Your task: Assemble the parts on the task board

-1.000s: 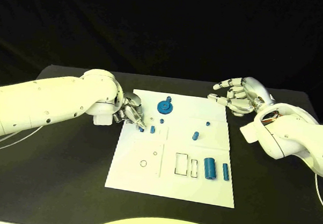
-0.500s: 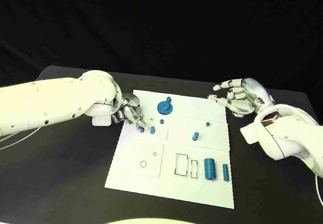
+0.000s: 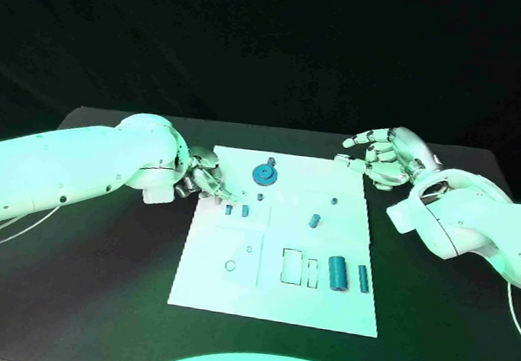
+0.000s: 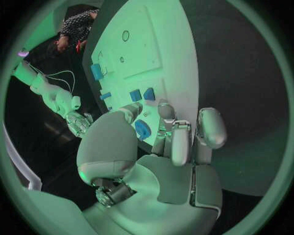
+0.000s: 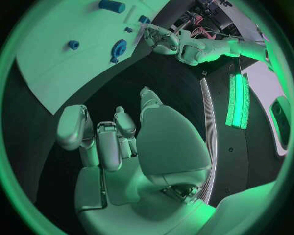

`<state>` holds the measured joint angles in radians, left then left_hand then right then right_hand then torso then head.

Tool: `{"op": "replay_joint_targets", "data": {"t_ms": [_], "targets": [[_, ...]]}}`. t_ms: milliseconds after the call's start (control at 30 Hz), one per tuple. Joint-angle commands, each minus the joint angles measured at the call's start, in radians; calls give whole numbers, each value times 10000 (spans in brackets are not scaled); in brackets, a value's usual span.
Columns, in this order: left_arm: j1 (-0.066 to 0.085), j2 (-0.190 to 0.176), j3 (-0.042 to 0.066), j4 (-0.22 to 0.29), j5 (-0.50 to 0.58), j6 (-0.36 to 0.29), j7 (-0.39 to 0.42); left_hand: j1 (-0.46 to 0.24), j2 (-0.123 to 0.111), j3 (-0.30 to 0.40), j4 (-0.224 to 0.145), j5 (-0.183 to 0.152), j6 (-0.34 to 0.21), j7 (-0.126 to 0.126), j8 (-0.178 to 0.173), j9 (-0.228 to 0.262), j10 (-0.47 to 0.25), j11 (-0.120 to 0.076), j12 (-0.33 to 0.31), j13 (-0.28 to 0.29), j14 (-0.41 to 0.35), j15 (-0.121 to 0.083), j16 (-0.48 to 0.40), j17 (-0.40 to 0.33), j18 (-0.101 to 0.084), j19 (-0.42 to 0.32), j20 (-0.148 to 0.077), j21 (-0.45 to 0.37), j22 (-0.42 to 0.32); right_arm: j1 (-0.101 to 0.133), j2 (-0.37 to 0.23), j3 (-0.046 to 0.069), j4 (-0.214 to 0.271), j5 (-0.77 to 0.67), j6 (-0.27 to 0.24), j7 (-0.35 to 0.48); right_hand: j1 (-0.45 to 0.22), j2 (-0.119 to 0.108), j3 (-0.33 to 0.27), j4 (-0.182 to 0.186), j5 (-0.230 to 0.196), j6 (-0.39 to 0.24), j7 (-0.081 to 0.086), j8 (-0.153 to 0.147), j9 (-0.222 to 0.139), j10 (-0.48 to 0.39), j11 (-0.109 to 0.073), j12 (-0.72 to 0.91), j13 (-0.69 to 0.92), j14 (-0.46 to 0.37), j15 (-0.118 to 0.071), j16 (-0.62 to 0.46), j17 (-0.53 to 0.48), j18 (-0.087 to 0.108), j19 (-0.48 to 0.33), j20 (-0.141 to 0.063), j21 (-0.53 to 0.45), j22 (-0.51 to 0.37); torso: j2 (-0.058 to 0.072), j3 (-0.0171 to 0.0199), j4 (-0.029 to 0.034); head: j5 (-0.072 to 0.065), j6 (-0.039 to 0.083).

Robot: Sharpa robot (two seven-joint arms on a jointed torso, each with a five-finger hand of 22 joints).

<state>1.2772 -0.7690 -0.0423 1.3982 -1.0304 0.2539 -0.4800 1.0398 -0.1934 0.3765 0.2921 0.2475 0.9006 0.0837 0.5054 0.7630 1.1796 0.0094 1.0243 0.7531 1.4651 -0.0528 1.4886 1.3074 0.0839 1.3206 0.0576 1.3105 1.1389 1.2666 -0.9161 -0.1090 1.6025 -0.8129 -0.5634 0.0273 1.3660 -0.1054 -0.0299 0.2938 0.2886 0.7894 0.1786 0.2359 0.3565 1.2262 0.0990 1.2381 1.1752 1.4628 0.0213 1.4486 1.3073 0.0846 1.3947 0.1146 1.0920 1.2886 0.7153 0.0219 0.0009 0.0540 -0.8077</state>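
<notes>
The white task board (image 3: 280, 296) lies in the middle of the table. A blue disc (image 3: 264, 175) stands near its far edge, and two small blue pegs (image 3: 237, 209) stand side by side near its left edge. My left hand (image 3: 208, 181) hovers at that left edge, fingertips just short of the two pegs (image 4: 142, 94), holding nothing. Another small peg (image 3: 315, 219) stands mid-board, and two blue cylinders (image 3: 349, 275) lie toward the near right. My right hand (image 3: 388, 157) floats off the board's far right corner, fingers spread and empty.
Black outlined slots (image 3: 299, 266) and small holes (image 3: 231, 264) mark the board's near half. A tiny blue peg (image 3: 261, 195) stands below the disc. Bare black table (image 3: 99, 285) surrounds the board on every side.
My left hand has drawn back slightly from the two small pegs toward the board's left edge. The right hand has stayed in place.
</notes>
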Motion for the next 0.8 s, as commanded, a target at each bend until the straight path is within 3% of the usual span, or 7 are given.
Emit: {"op": "replay_joint_targets", "data": {"t_ms": [33, 167, 233, 300, 367, 467, 800], "targets": [[3, -128, 80, 201, 686, -841, 665, 256, 34, -115, -3, 58, -245, 100, 9, 39, -505, 105, -330, -456, 409, 105, -329, 1055, 231, -403, 90, -451, -630, -10, -6, 3, 5, -71, 48, 113, -9, 79, -22, -20, 41, 86, -9, 34, -8, -23, -65, 41, -9, 435, -69, -49, 792, 105, 33, 0, -68, -15, -7, 9, 8, -21, 23], [5, -320, 157, 469, 852, -1819, 1640, 766, 128, -123, 4, 206, -753, 293, 118, 102, -1448, 296, -889, -1131, -209, 288, -1211, -2, 552, -1422, 244, -1723, -2265, -12, -12, 3, -5, -71, 38, 114, -9, 79, -22, -20, 41, 86, -9, 34, -8, -23, -65, 41, -9, 435, -69, -49, 792, 105, 33, 0, -68, -15, -7, 10, 14, -31, 51], [5, -386, 179, 612, 894, -2440, 2293, 1320, 116, 127, -20, 214, -1161, 442, 160, 56, -2033, 450, -1161, -1324, -1008, 437, -2231, -1139, 872, -2545, 351, -3187, -4031, -13, -13, 3, -12, -71, 30, 117, -9, 79, -22, -20, 41, 86, -9, 34, -8, -23, -65, 41, -9, 435, -69, -49, 792, 105, 33, 0, -68, -15, -10, 12, 18, -43, 79], [0, -416, 186, 744, 797, -3003, 2906, 1894, 1, 368, -38, 212, -1359, 537, 200, -32, -2348, 541, -1308, -1488, -1599, 523, -2940, -1908, 990, -3036, 420, -4010, -4867, -13, -14, 3, -16, -70, 21, 123, -9, 79, -22, -20, 41, 86, -9, 34, -8, -23, -65, 41, -9, 435, -69, -49, 792, 105, 33, 0, -68, -15, -5, 8, 12, -61, 122], [-16, -432, 172, 879, 518, -3510, 3476, 2426, -127, 675, -80, 198, -1600, 687, 65, -266, -2854, 701, -1622, -1733, -2751, 681, -4273, -3307, 971, -3263, 554, -4489, -5141, -14, -15, 3, -22, -70, 11, 130, -9, 79, -22, -20, 41, 86, -9, 34, -8, -23, -65, 41, -9, 435, -69, -49, 792, 105, 33, 0, -68, -15, 2, 3, 6, -65, 135], [-67, -445, 96, 1077, -159, -4222, 4290, 3072, -396, 940, -122, 152, -1860, 839, -114, -647, -3505, 899, -2025, -2109, -3479, 847, -4893, -4009, 971, -3366, 705, -4956, -5422, -14, -15, 3, -40, -42, 0, 148, -7, 85, -19, -22, 45, 85, -9, 35, -10, -32, -65, 34, -22, 425, -69, -71, 761, 108, 28, 0, -90, -26, 5, -2, 3, -81, 174], [-537, -233, -155, 1250, -2819, -5371, 5392, 4071, -754, 936, -290, 104, -2236, 833, -259, -1555, -4377, 1043, -3087, -3281, -3684, 971, -4486, -4137, 985, -3241, 811, -5047, -5438, -24, -16, 3, -84, -9, -18, 205, 0, 88, -15, -25, 47, 84, -9, 35, -11, -54, -65, 14, -46, 419, -69, -81, 747, 113, 20, 0, -115, -39, -2, -6, 10, -131, 261]]}}
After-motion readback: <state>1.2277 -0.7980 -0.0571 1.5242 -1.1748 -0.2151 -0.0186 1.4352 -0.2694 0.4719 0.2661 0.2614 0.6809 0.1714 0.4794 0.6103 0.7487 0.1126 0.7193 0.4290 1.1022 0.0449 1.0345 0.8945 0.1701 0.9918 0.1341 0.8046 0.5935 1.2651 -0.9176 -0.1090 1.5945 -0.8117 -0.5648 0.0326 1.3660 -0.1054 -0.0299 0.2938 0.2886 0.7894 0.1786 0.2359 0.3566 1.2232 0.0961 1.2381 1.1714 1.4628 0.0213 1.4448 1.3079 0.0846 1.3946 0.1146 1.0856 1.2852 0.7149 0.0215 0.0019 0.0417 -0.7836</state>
